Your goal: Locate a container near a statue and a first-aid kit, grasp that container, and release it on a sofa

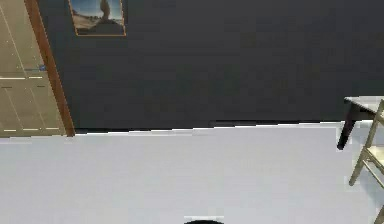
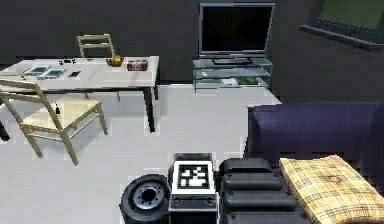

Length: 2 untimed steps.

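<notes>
A white table stands at the arm side view's left. Near its far right corner sit a small golden object and a low pale box with a reddish side. Flat items and small dark bits lie further left on it. A dark blue sofa with a yellow plaid cushion is at the right. At the bottom edge, a white marker square tops the dark arm, with a round dark wheel to its left. I cannot tell whether the gripper holds anything.
Two wooden chairs stand by the table. A TV sits on a glass stand against the dark wall. In the forward view: a wooden door, a wall picture, a table corner and pale open floor.
</notes>
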Tool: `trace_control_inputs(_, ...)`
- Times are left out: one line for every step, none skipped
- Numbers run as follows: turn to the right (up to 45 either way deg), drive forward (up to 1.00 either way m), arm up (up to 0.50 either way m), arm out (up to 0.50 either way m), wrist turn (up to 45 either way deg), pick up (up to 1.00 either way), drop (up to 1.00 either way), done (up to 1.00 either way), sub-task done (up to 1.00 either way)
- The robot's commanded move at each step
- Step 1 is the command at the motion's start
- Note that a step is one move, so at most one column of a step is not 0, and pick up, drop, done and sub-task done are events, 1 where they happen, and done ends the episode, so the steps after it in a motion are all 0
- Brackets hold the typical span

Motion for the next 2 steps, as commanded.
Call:
trace_control_inputs(36.0, 0.00, 0.00, 0.00, 0.0, 0.00, 0.00, 0.00, 0.00)
trace_control_inputs(-45.0, 0.00, 0.00, 0.00, 0.0, 0.00, 0.00, 0.00, 0.00)
